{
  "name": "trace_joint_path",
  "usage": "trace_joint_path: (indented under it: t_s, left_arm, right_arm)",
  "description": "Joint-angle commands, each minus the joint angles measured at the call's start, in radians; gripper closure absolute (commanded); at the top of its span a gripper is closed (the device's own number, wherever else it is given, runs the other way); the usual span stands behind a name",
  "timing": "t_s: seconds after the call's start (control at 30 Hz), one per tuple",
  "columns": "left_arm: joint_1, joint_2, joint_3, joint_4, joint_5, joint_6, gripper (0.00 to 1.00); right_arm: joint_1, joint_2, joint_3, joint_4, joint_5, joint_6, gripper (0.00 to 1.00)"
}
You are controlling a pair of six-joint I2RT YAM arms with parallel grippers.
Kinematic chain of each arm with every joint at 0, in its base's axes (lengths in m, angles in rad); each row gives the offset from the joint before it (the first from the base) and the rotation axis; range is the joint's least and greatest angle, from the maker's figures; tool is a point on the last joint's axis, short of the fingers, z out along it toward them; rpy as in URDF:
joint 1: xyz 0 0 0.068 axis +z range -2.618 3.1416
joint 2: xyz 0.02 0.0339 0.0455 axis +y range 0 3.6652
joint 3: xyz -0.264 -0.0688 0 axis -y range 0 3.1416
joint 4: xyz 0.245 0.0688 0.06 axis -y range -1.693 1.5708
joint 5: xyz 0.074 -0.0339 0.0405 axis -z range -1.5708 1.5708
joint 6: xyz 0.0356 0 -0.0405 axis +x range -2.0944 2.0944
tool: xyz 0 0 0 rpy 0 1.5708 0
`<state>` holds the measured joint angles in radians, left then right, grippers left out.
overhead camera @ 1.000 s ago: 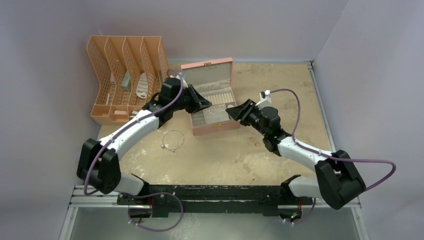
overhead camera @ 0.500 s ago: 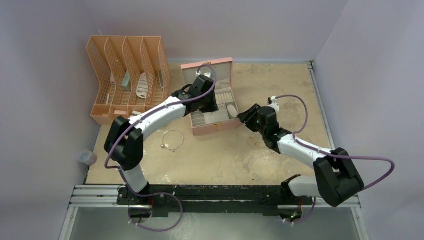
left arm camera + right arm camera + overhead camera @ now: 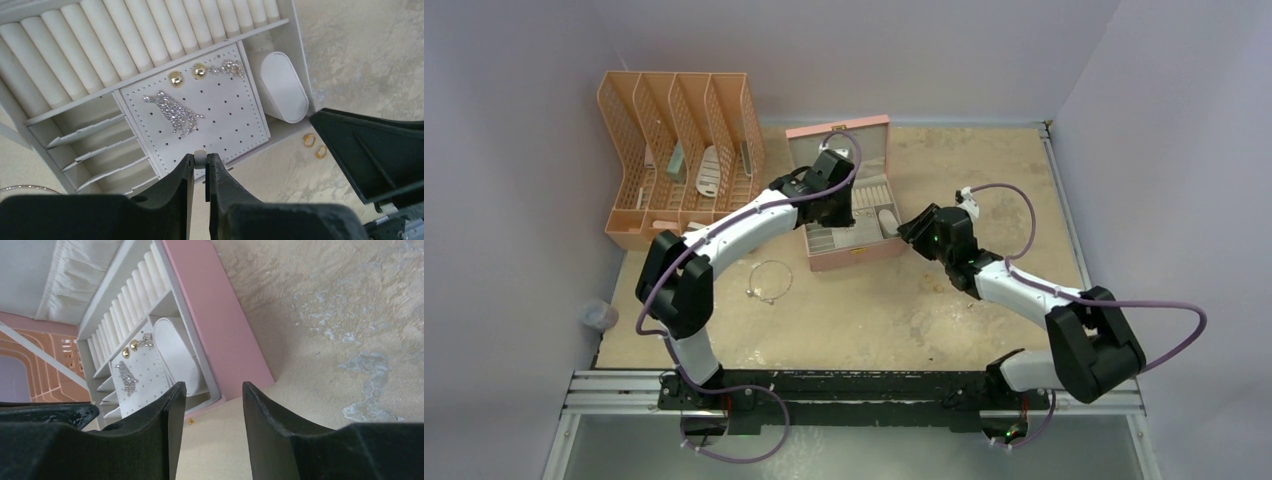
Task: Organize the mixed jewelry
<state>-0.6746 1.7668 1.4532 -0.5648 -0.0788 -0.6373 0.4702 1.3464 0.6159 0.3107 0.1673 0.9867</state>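
Note:
The open pink jewelry box (image 3: 879, 131) stands at mid table. My left gripper (image 3: 200, 162) hangs over its white perforated earring panel (image 3: 225, 115), shut on a small white pearl-like earring (image 3: 200, 157). Two gold studs (image 3: 174, 78) and sparkly earrings (image 3: 175, 114) sit in the panel. Two tiny gold rings (image 3: 314, 145) lie on the table beside the box's corner. The thin silver loop (image 3: 769, 280) lies on the table left of the box front. My right gripper (image 3: 210, 392) is open and empty just right of the box, with a tiny gold piece (image 3: 190, 421) below it.
An orange slotted file organizer (image 3: 679, 150) stands at the back left. A small clear cup (image 3: 596, 315) sits off the table's left edge. Walls close the table at back and right. The right gripper's black body (image 3: 370, 150) is close beside my left fingers.
My left arm has lowered over the open box. My right gripper has lowered and moved slightly to the right, close beside the box.

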Motion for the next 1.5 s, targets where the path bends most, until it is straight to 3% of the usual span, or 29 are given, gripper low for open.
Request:
trace_joint_path:
  t_s: [0.0, 0.33, 0.53, 0.77, 1.47]
  left_arm:
    - [0.001, 0.006, 0.052, 0.019, 0.072, 0.027, 0.92]
    - [0.001, 0.096, 0.143, 0.037, 0.082, 0.029, 0.92]
    - [0.001, 0.148, 0.194, 0.024, 0.04, 0.042, 0.92]
    - [0.001, 0.164, 0.209, 0.023, 0.008, 0.059, 0.92]
    - [0.001, 0.184, 0.205, 0.014, -0.003, 0.059, 0.93]
  right_arm:
    - [-0.002, 0.024, 0.039, -0.02, 0.014, -0.004, 0.52]
    - [-0.004, 0.085, 0.046, -0.035, -0.047, 0.013, 0.53]
    - [-0.012, 0.03, 0.032, -0.043, -0.038, 0.0, 0.53]
    - [-0.014, -0.054, 0.013, -0.031, -0.018, -0.02, 0.53]
    - [-0.015, -0.092, 0.021, -0.027, -0.026, -0.044, 0.54]
